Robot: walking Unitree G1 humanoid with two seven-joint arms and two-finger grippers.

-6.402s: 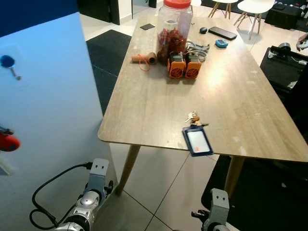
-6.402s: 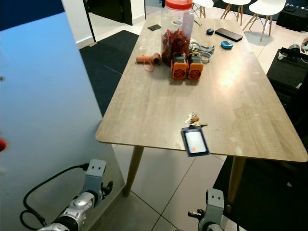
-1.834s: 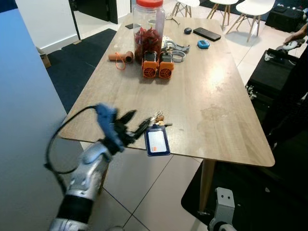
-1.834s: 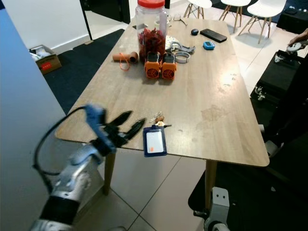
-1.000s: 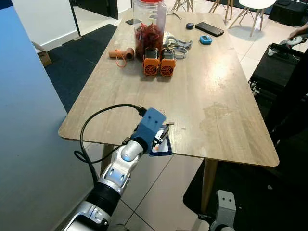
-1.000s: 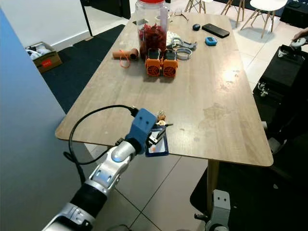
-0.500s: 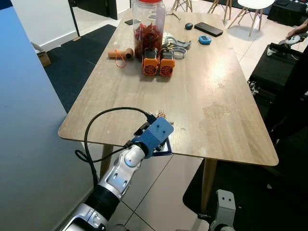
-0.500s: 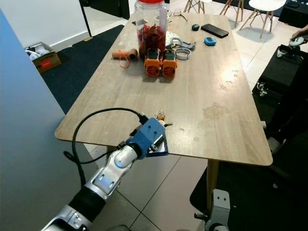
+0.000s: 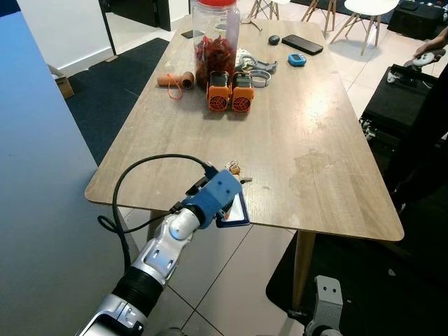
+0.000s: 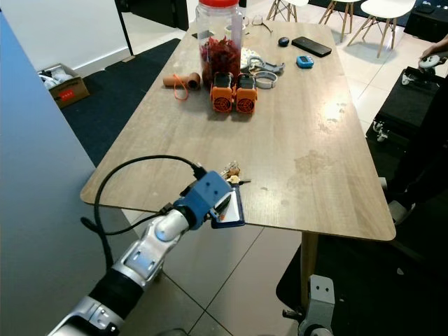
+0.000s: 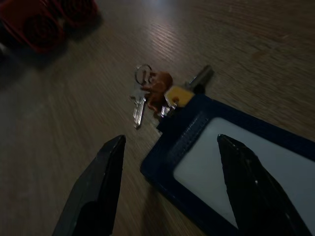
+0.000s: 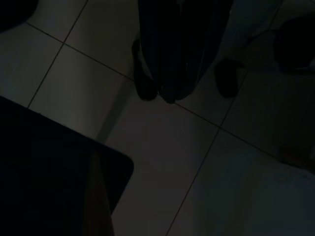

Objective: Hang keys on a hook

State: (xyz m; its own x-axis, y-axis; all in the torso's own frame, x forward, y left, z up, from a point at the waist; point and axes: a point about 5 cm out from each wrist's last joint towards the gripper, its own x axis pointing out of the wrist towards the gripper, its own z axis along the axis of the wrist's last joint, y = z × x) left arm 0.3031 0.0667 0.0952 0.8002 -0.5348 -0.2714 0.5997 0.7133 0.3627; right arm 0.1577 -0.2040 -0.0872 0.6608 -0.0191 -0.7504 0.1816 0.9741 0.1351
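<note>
- Left wrist view: left end effector (image 11: 170,189) spread open, straddling the dark-blue card holder (image 11: 231,164), low over the wooden table (image 9: 315,140).
- Small metal keys (image 11: 156,96) lie at the holder's 12 o'clock, untouched.
- Right end effector (image 12: 172,73): dark, cannot tell.

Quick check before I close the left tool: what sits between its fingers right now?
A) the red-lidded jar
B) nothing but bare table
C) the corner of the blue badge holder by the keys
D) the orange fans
C: the open left tool straddles the blue badge holder, with the keys just beyond.
</note>
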